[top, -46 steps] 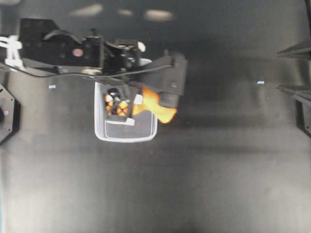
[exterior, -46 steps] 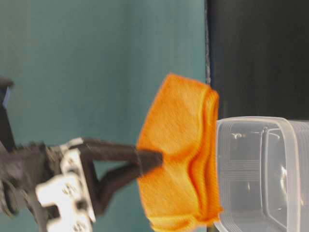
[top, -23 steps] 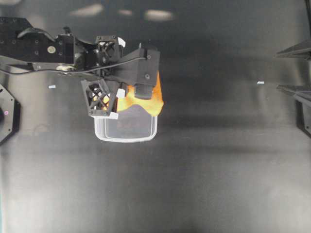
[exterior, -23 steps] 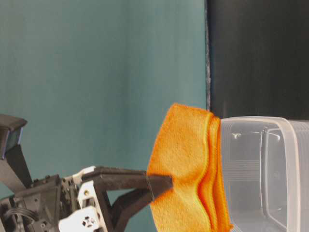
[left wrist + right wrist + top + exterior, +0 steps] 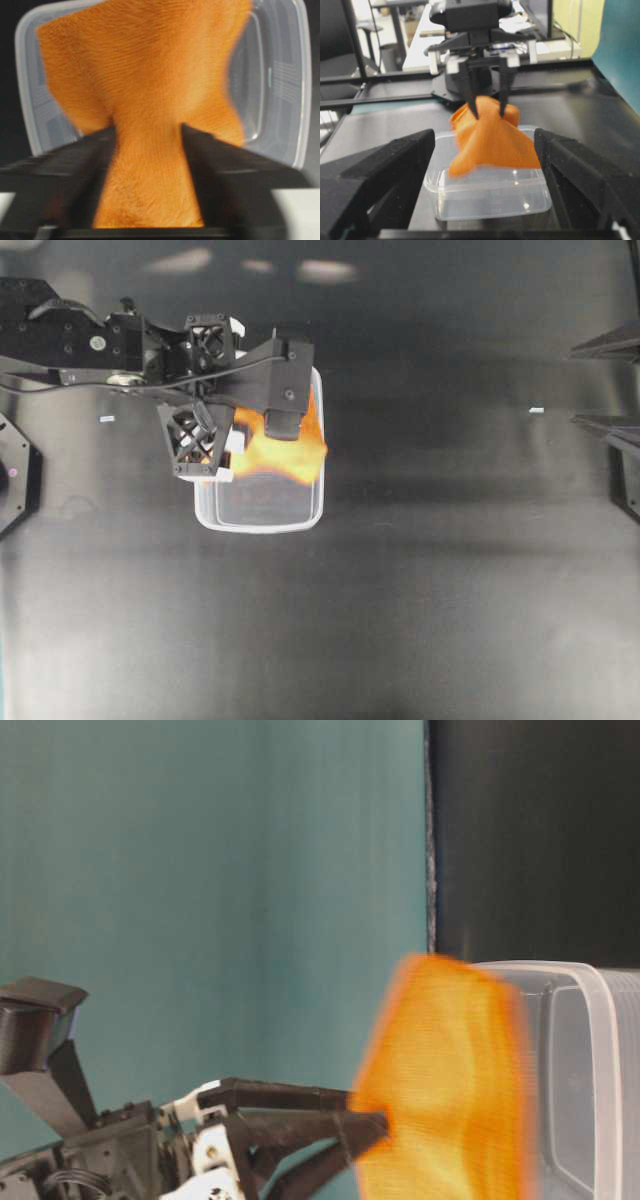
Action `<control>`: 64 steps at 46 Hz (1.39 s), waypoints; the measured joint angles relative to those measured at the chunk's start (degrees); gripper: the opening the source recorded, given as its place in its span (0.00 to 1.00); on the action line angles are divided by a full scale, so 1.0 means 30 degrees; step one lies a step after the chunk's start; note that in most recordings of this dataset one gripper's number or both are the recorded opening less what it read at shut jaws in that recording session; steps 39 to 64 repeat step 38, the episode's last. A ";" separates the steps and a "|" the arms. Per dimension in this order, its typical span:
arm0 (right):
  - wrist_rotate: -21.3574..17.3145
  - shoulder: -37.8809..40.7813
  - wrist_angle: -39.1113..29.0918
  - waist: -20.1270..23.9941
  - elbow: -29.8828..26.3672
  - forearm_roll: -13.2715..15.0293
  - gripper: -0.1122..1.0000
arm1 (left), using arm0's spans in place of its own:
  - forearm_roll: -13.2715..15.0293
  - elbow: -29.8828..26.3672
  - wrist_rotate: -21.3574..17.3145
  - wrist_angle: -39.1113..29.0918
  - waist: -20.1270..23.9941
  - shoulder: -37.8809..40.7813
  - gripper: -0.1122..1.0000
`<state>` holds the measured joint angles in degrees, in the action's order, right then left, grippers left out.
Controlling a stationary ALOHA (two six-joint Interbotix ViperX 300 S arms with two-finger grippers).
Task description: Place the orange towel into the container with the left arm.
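Note:
My left gripper is shut on the orange towel and holds it by a pinched fold over the clear container. In the left wrist view the towel fans out below the black fingers and covers most of the tub. In the right wrist view the left gripper dangles the towel with its lower edge about level with the container's near rim. The table-level view shows the blurred towel in front of the tub. My right gripper is open and empty, facing the tub.
The container stands on a black table. Small white tape marks lie on the table, one at the left and one at the right. Black frame parts stand at the right edge and a black mount at the left edge.
The left gripper has carried the towel from beside the container's edge to over the tub and lowered it. The towel now spreads and swings. The right gripper has not visibly moved.

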<state>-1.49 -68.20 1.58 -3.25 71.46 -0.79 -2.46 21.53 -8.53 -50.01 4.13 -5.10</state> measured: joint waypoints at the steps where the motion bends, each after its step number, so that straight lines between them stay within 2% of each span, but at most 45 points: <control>1: -0.0029 -0.0029 -0.0029 0.0000 0.0000 0.0000 0.80 | 0.0000 0.0000 0.0000 0.0059 0.0000 0.0000 0.73; 4: -0.0029 -0.0029 -0.0029 0.0000 0.0000 -0.0029 0.80 | 0.0000 -0.0029 -0.0059 0.0498 0.0059 -0.0029 0.86; 8: -0.0029 -0.0029 -0.0029 0.0000 0.0000 0.0000 0.80 | 0.0000 -0.0117 0.0117 0.1025 0.0205 -0.0029 0.92; 21: -0.0029 -0.0264 -0.0029 0.0000 -0.0059 0.0000 0.80 | 0.0000 -0.0791 0.0996 0.1289 0.0381 -0.0469 0.90; 29: -0.0029 -0.0410 -0.0029 0.0000 -0.0088 0.0000 0.80 | 0.0000 -0.1289 0.1406 0.1699 0.0410 -0.1875 0.90; 38: -0.0029 -0.0498 -0.0029 0.0000 -0.0117 0.0000 0.80 | 0.0029 -0.1025 0.1436 0.1963 0.0381 -0.4189 0.90; 64: -0.0029 -0.0498 -0.0029 0.0000 -0.0117 0.0000 0.80 | 0.0029 -0.1025 0.1436 0.1963 0.0381 -0.4189 0.90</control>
